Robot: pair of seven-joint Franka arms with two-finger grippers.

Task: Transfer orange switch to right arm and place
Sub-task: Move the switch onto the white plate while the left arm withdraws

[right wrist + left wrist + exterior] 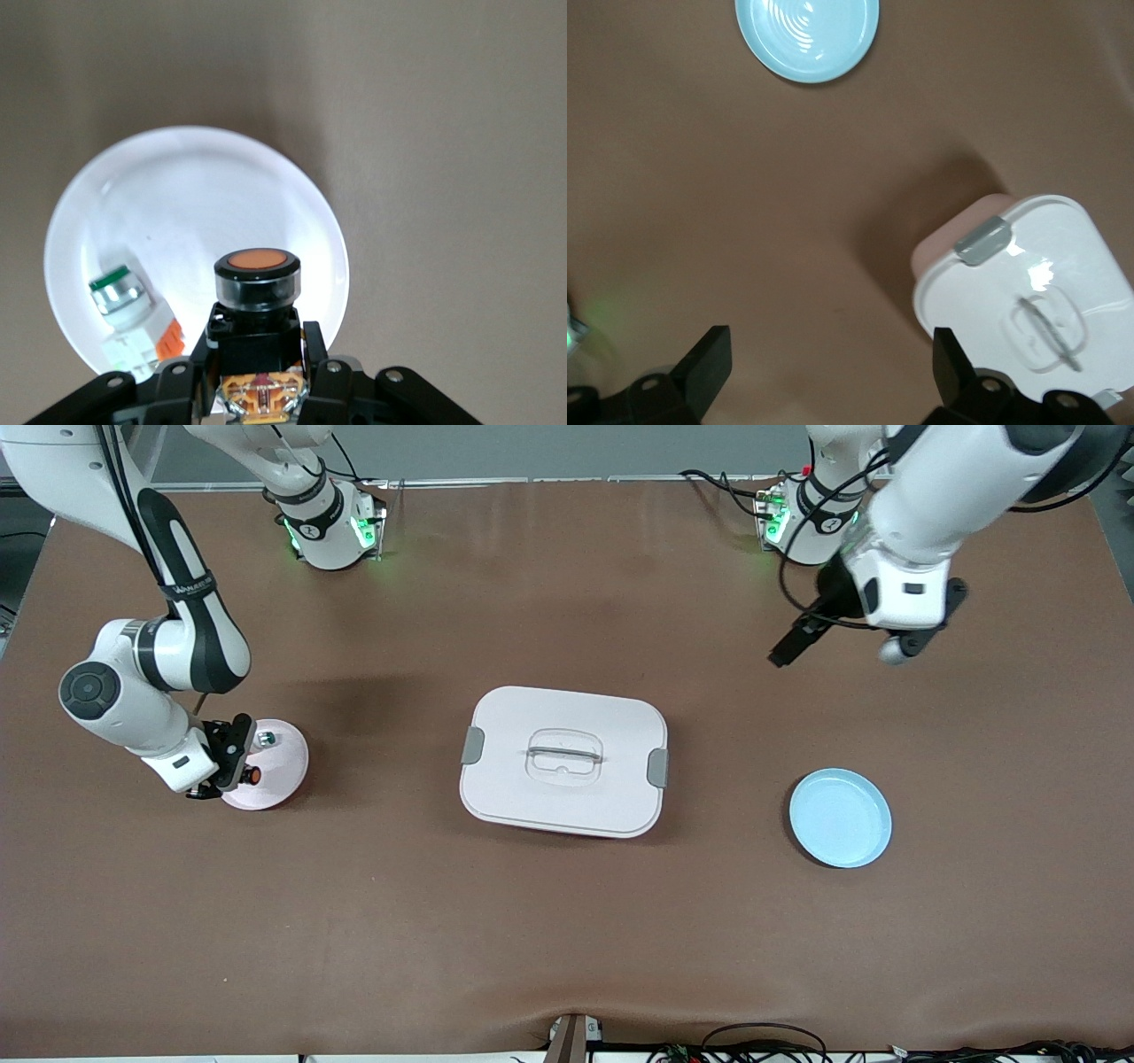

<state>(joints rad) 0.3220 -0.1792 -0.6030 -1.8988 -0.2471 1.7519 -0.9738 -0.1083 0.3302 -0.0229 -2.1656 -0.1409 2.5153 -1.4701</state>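
The orange switch (257,282), black-bodied with a round orange cap, is clamped between the fingers of my right gripper (257,343). In the front view this right gripper (237,765) is low over the edge of the pink plate (285,772) at the right arm's end of the table, with the orange switch (252,774) in it. I cannot tell whether the switch touches the pink plate (195,195). My left gripper (852,643) hangs open and empty over bare table by the left arm's base, fingers wide apart (833,372).
A white-and-green part (266,738) lies on the pink plate beside the switch (133,310). A white lidded box (563,760) sits mid-table. A light blue plate (840,817) lies toward the left arm's end, and shows in the left wrist view (807,35) too.
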